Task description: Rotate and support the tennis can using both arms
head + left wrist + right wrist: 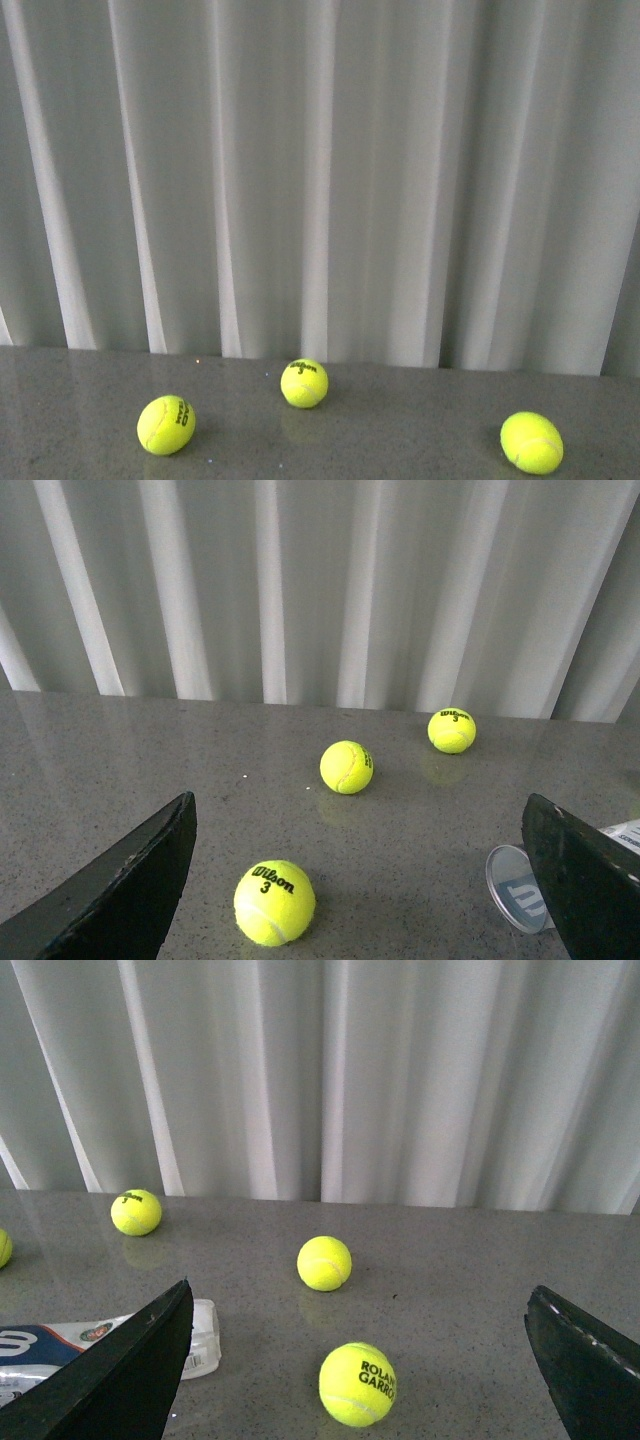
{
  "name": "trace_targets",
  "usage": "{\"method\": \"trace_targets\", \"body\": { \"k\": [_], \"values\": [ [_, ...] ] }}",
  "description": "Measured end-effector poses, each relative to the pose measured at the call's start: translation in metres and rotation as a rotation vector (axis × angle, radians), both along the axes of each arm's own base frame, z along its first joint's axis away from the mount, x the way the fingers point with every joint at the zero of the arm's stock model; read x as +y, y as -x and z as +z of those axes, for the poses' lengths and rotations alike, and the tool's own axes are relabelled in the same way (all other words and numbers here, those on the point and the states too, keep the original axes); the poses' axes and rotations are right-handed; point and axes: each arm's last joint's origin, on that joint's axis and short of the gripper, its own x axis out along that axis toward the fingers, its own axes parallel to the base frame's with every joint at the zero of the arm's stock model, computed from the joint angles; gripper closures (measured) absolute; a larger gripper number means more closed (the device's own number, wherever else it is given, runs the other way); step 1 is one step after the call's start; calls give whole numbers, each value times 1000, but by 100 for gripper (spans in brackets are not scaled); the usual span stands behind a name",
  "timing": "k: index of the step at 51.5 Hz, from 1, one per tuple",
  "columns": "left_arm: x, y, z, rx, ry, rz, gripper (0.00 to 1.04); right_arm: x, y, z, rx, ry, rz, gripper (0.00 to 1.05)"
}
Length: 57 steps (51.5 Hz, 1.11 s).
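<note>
Just the start, I think: left pincer (358, 798) and right pincer (360, 1285) are open and empty, and next must reach the tennis can (60, 1340) lying on the table (480, 1260)

The curtain (320, 180) is white, with soft grey stripes where it folds. The table (420, 410) is grey with tiny light and dark specks.

The five tennis balls are bright yellow-green. Four of the balls have black letters on them, and the other ball (531, 442) has pale curved lines.

The tennis can (90, 1338) is see-through, with a blue and white label and a small round badge. Its round end (512, 888) shows a white mark on blue.

The left gripper (358, 815) and the right gripper (358, 1298) are black — their fingers (130, 885) are dull, with tiny pale specks.
</note>
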Motion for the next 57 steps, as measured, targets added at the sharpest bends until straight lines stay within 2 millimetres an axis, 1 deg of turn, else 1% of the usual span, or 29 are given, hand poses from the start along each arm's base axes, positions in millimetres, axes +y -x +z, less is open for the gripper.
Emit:
{"method": "trace_targets", "body": {
  "k": [13,14,15,17,18,20,23,24,26,28,30,33,35,39,44,49,57],
  "values": [
    [0,0,0,0,0,0,7,0,0,0,0,0,0,7],
    [0,-1,-1,21,20,-11,7,0,0,0,0,0,0,7],
    [0,-1,-2,83,48,-34,7,0,0,0,0,0,0,7],
    [1,-5,-1,236,165,-80,7,0,0,0,0,0,-1,7],
    [2,-10,0,296,226,-88,7,0,0,0,0,0,0,7],
    [7,-33,7,391,378,-112,7,0,0,0,-1,0,1,7],
    [10,-81,23,433,492,-224,7,0,0,0,0,0,-1,7],
    [10,-93,26,449,521,-272,7,0,0,0,0,0,-1,7],
    [7,-127,27,492,564,-398,7,0,0,0,0,0,-1,7],
    [3,-148,23,548,596,-470,7,0,0,0,0,0,-1,7],
    [-4,-174,8,636,625,-522,7,0,0,0,0,0,-1,7],
    [-13,-192,-12,720,657,-578,7,0,0,0,0,0,-1,7],
    [-22,-202,-29,781,663,-607,7,0,0,0,0,0,-1,7],
    [-35,-213,-52,859,654,-642,7,0,0,0,0,0,-1,7],
    [-43,-224,-69,907,642,-657,7,0,0,0,0,0,-1,7],
    [-50,-228,-81,939,629,-677,7,0,0,0,0,0,-1,7],
    [-62,-232,-92,975,592,-685,7,0,0,0,0,0,-1,7]
  ]
}}
